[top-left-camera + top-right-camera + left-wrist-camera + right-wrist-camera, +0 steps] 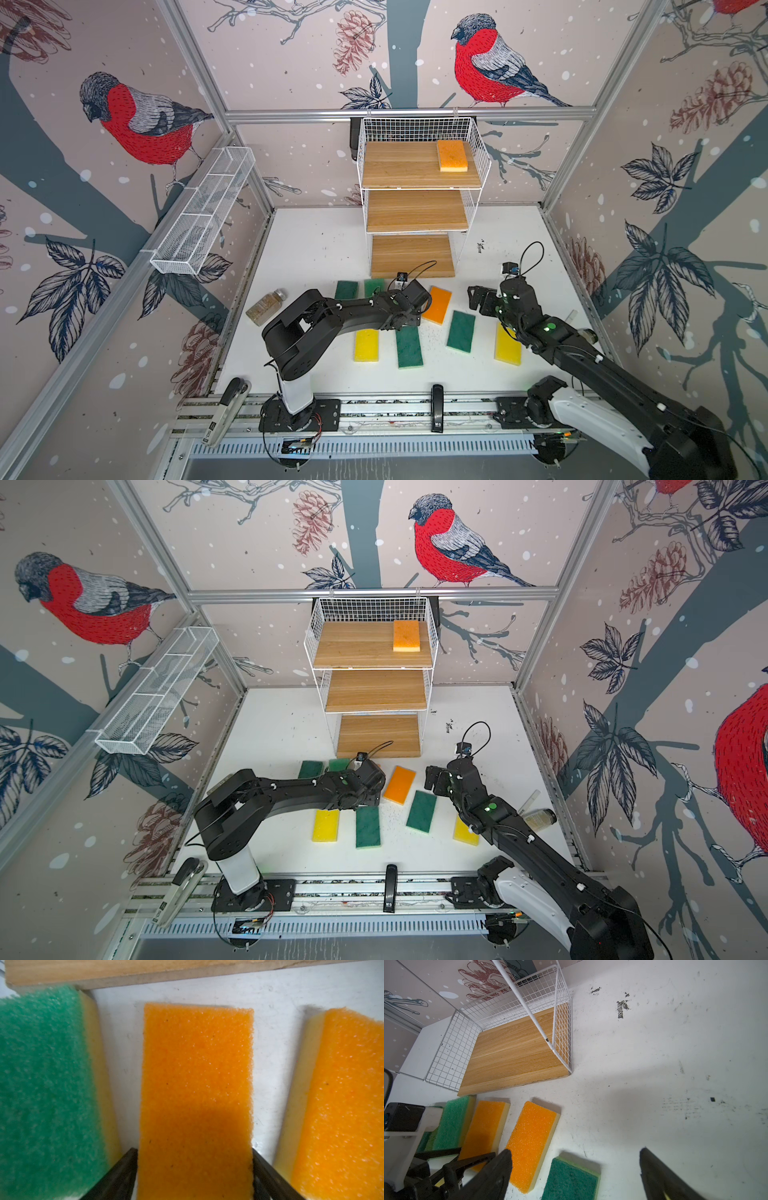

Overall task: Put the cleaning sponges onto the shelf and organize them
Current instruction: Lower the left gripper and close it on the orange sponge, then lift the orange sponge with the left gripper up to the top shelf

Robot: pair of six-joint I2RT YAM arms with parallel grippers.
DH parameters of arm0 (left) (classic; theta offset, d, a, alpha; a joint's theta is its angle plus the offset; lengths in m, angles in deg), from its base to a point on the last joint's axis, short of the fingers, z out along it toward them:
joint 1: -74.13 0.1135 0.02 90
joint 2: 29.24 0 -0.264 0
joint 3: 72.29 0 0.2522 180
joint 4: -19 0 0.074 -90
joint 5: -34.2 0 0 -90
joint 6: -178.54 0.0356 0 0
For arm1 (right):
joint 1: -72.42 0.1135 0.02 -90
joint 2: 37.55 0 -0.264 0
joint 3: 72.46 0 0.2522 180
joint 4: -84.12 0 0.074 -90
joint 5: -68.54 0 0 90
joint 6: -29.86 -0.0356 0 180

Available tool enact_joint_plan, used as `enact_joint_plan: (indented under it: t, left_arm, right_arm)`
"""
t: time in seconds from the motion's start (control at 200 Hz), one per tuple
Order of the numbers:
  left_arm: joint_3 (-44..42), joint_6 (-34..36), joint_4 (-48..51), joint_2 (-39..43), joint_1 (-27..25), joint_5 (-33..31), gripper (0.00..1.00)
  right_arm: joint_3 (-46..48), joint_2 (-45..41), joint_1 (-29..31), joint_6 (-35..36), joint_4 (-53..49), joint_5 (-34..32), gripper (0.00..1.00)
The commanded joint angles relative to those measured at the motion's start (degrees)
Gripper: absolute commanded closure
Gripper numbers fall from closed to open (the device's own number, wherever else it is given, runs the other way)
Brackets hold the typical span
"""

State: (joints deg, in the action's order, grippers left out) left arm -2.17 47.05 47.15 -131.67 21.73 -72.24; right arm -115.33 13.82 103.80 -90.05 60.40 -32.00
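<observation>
My left gripper [194,1149] is down over an orange sponge [197,1084] lying flat on the table [311,249]. Jaws straddle its long sides, hard up against them; can't tell if they're pinching. Bottom board of the shelf [415,212] is just at the sponge's 12 o'clock, green sponge [45,1084] at 9, second orange sponge [342,1105] at 3. My right gripper [575,1151] is spread wide, empty, hovering further out at 3, near another green sponge [571,1180]. Third orange sponge [452,156] sits on the top board, right end.
</observation>
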Motion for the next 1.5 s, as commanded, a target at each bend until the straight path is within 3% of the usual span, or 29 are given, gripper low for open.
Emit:
enact_joint_plan:
  t: [0.0, 0.265, 0.775, 1.496]
  left_arm:
    - [-0.63, 0.89, 0.59, 0.19, -0.31, 1.84, 0.23]
    - [-0.39, 0.88, 0.72, 0.44, -0.32, 2.05, 0.34]
    - [0.51, 3.39, 8.29, 10.21, -0.51, -0.54, 0.38]
    - [15.52, 11.04, 24.55, 23.97, -1.56, -6.49, 0.38]
  right_arm:
    - [0.10, -0.07, -0.07, 0.34, 0.00, -0.45, 0.05]
    - [0.19, -0.05, -0.15, 0.55, -0.11, -0.48, 0.05]
    - [-1.04, -0.18, -0.13, 1.69, -0.88, -0.09, 0.05]
    - [-2.91, -2.12, -0.13, 2.93, -0.91, 0.55, 0.05]
